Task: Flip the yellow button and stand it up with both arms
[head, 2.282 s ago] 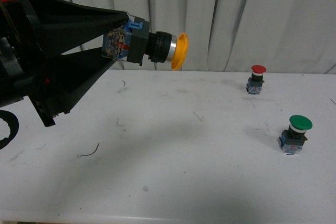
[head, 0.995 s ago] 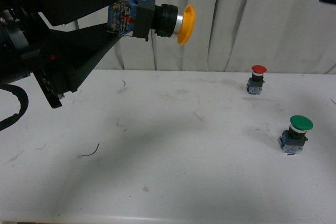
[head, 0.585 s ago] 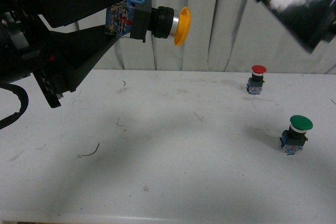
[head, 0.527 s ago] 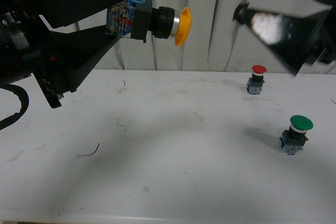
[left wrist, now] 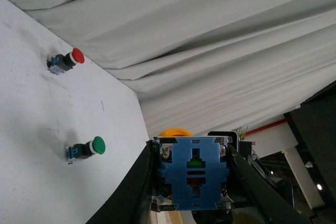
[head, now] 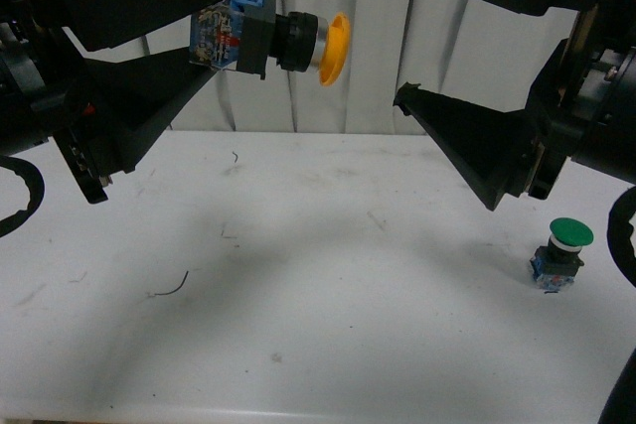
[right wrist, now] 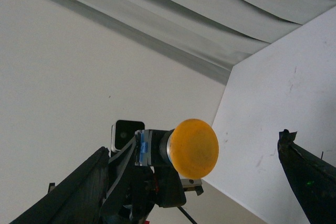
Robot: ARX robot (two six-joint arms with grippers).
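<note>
The left pincer [head: 224,42] is clamped on the blue end of the yellow button [head: 288,39], high over the worktop [head: 298,295], cap sideways, probably so the wide-apart right pincer [head: 396,27] can grab it.

Yellow button [head: 273,39] held up in the air, around 11 o'clock in front view, lying sideways: yellow-orange cap faces 3 o'clock, then silver ring, black collar, blue block base. Left gripper [head: 221,32] clamps the base between both fingers, reaching in from 9 o'clock. Right gripper [head: 393,27] at about 2 o'clock, fingers spread wide, tips aimed at 9 o'clock toward the cap, not touching it.
</note>
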